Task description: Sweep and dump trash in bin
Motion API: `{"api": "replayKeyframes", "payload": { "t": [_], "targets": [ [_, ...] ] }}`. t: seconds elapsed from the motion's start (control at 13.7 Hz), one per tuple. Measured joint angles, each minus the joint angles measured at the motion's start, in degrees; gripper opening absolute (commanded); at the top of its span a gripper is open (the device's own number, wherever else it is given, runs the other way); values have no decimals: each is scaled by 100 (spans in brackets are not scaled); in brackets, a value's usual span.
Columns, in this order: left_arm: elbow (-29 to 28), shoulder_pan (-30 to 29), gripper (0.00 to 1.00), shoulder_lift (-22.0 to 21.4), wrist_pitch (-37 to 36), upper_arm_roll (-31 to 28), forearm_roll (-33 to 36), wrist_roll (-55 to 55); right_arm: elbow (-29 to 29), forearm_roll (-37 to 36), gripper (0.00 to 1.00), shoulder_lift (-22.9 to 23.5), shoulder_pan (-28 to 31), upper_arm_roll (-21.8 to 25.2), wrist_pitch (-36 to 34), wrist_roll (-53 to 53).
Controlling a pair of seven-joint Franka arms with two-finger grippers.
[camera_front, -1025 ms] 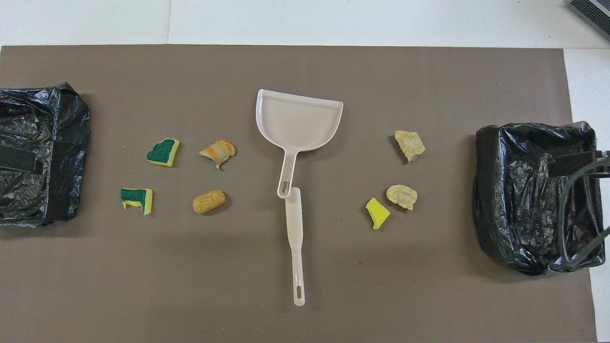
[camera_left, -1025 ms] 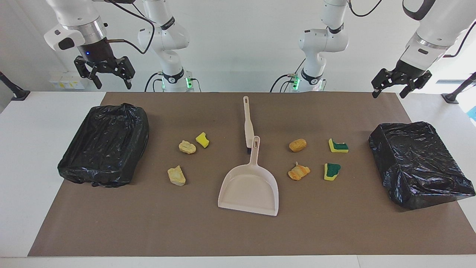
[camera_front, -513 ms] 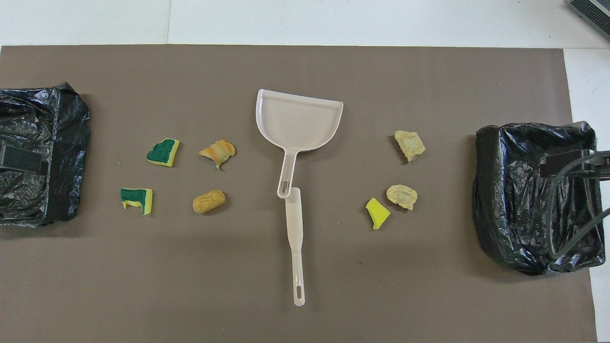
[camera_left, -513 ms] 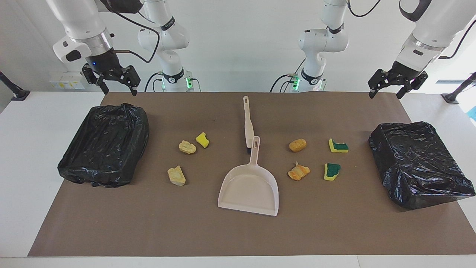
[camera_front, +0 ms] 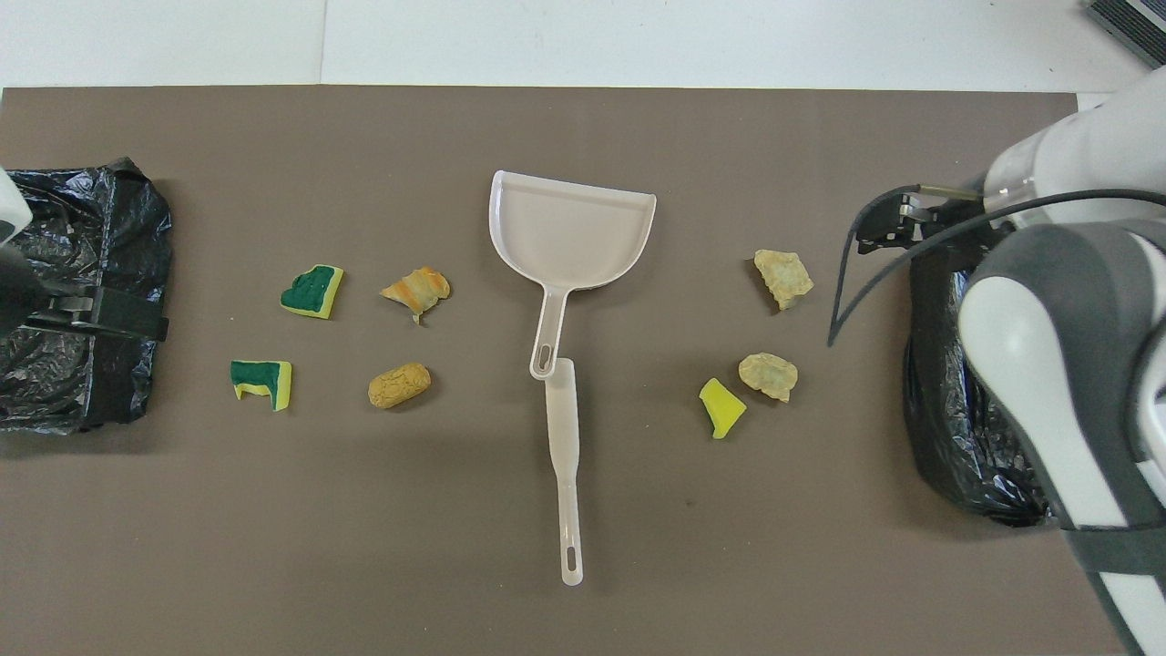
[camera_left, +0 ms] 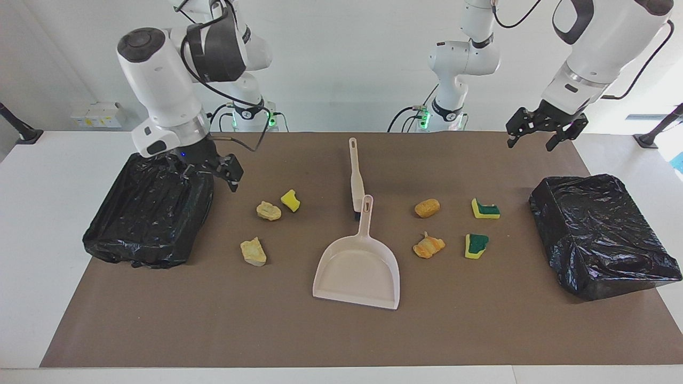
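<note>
The trash (camera_left: 427, 247) is seven small scraps on the brown mat of the worktop (camera_left: 299, 336): yellow and green-topped sponge pieces and tan, orange and pale bread-like lumps. I judge them light, soft and easy to push, likely to tumble rather than slide, so they are better swept than pinched.

The tools look like stiff, light, smooth plastic. The beige long-handled brush (camera_left: 354, 176) is best taken on its slim handle. The beige scoop-shaped dustpan (camera_left: 358, 269) is best taken on its narrow neck, which touches the brush's head.

The right pincer (camera_left: 205, 172) hangs with jaws wide and empty over the edge of the black bag-lined bin at the right arm's end (camera_left: 147, 213). Three scraps lie on the mat just past it toward the middle of the worktop, with the tools farther along.

The left pincer (camera_left: 538, 136) is up in the air, wide and empty. The other four scraps lie below it toward the middle. The second black bag-lined bin (camera_left: 603, 234) sits below it toward the left arm's end. Both bins appear to hold nothing but their liners.
</note>
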State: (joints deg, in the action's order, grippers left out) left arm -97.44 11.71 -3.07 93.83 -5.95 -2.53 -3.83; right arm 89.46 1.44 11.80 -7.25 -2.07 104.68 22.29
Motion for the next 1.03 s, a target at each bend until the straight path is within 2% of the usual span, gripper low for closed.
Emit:
{"api": "replayKeyframes", "payload": {
  "t": [0.37,0.66,1.03],
  "targets": [
    [-1317,601,100,-240,1551,17,-7,526,-248,83,100,876,-930,-42,524,1366],
    [-2358,1233,100,-556,2361,36,-8,1149,-269,607,100,1197,-1258,-114,759,1873],
    [-3791,2087,100,-1079,3495,44,-10,1735,-271,871,100,1589,-1700,-130,1191,2141]
  ]
}}
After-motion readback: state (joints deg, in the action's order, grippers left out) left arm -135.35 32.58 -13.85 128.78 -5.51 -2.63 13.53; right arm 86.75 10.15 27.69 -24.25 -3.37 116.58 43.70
